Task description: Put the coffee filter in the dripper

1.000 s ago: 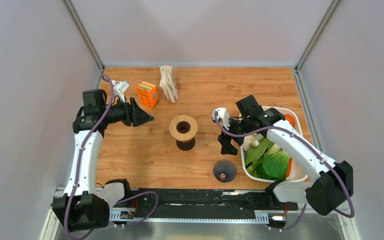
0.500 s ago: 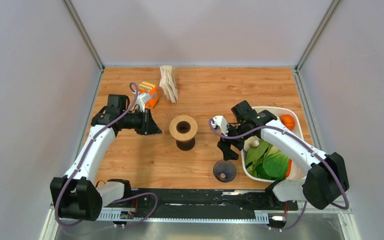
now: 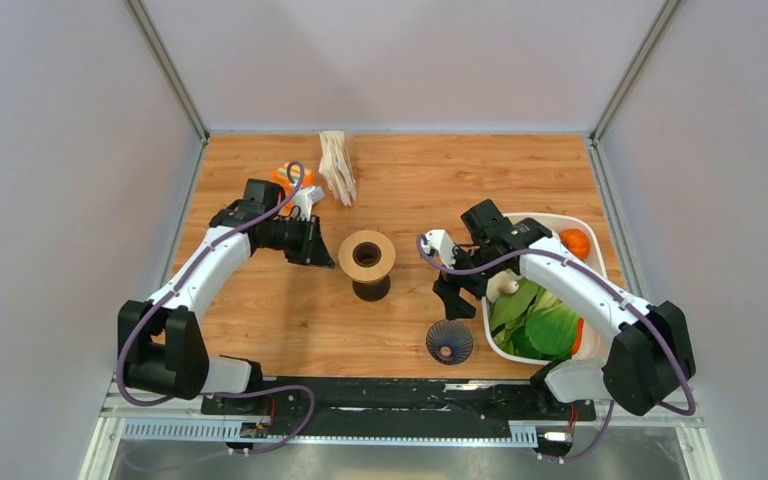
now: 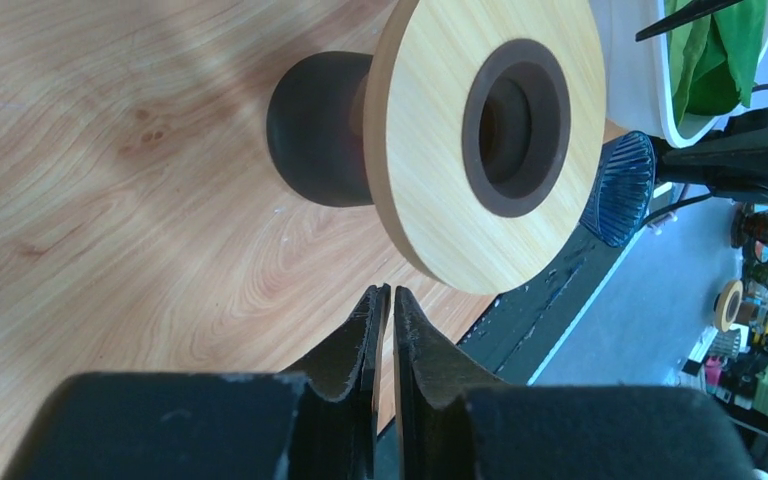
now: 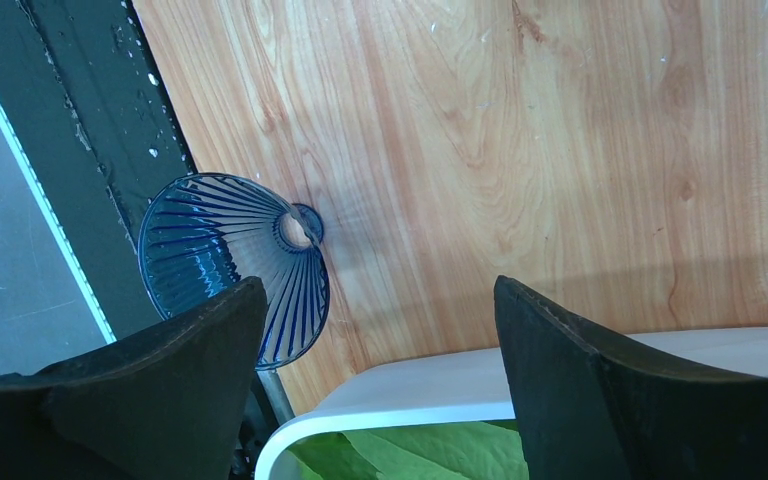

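On the left of the wooden table [image 3: 260,310], your left gripper [image 3: 318,248] points at the brown pot [image 3: 367,262]. Its jaws are pressed almost together on nothing, the tips just short of the pot's tan rim. Behind, at the table's far edge, lies the coffee filter [image 3: 338,167], pale folded paper. Further right, your right gripper [image 3: 453,293] hangs wide open and empty, just beyond the dark blue dripper [image 3: 449,341], which sits near the front edge beside a white bowl [image 5: 420,390] of greens.
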You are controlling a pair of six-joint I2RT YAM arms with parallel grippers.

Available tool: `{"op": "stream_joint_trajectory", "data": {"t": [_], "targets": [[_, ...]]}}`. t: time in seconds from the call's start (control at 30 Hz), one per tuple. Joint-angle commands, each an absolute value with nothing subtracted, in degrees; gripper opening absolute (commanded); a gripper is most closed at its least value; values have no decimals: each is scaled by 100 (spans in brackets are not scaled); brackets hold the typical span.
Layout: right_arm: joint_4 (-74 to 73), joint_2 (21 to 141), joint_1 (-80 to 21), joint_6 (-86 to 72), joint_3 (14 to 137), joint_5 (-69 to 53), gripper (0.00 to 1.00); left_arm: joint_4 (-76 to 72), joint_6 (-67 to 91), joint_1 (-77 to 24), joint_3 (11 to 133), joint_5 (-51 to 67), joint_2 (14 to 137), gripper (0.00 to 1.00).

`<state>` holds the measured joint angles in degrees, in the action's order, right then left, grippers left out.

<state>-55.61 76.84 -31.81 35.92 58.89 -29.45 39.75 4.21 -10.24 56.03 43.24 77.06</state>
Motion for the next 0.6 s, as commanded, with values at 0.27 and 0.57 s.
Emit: {"op": "stream_joint_trajectory", "data": {"t": [0.27,0.57], "targets": [[-5568,7651,-3208,3546,6152,-3001,87,3759,450,-1490,6152,4301,8065,14],[-5586,7628,-3209,3580,6108,-2933,86,3937,329,-1518,6149,4170,7924,26]]}}
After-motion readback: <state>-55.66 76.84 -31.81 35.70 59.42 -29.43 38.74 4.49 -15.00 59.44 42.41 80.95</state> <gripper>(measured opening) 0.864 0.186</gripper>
